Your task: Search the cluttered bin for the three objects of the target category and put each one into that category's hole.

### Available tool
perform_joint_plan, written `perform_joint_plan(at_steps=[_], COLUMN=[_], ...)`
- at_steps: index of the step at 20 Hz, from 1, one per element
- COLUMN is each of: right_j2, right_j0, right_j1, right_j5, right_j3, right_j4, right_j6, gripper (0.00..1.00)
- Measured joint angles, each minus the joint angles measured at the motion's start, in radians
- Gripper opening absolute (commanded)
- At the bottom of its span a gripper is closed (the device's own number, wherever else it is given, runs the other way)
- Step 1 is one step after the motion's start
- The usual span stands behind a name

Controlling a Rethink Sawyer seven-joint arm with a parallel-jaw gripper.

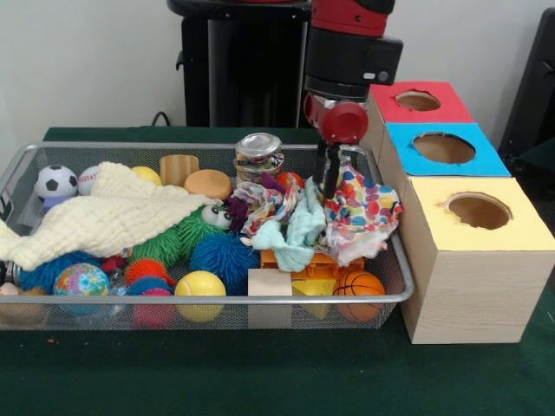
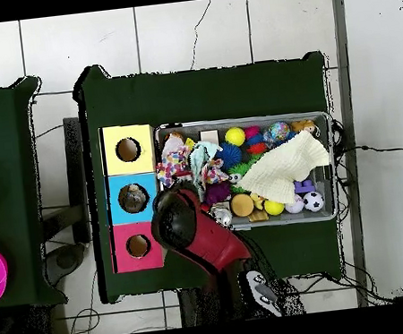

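Observation:
The wire mesh bin [image 1: 217, 300] stands on the green table, full of toys and cloths; it also shows in the overhead view [image 2: 236, 121]. No see-through water bottle shows in either view. A shiny metal can [image 1: 258, 154] stands at the bin's far side. My gripper [image 1: 329, 180] reaches down to the cloths at the bin's right end, beside a polka-dot cloth [image 1: 364, 208]; its tips still show. In the overhead view the arm [image 2: 189, 225] covers it. The red-faced hole [image 1: 418, 100] is on the farthest box to the right, and also shows in the overhead view [image 2: 138, 245].
A blue-faced hole [image 1: 444, 147] and a yellow-faced hole [image 1: 479, 211] sit nearer along the same row of boxes. A cream cloth [image 1: 113, 217] covers the bin's left half. A mint cloth [image 1: 299, 230], spiky balls [image 1: 224, 256], a soccer ball [image 1: 55, 180] and a basketball [image 1: 358, 284] lie about.

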Motion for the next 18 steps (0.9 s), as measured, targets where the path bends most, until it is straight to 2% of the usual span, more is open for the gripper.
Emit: perform_joint_plan(at_steps=[12,18], right_j2=[0.013,-0.005], right_j0=[0.001,-0.021], right_j1=[-0.003,-0.024], right_j5=[0.006,0.072], right_j3=[0.0,-0.001], right_j4=[-0.021,-0.067], right_j6=[0.0,0.0], gripper=[1.0,1.0])
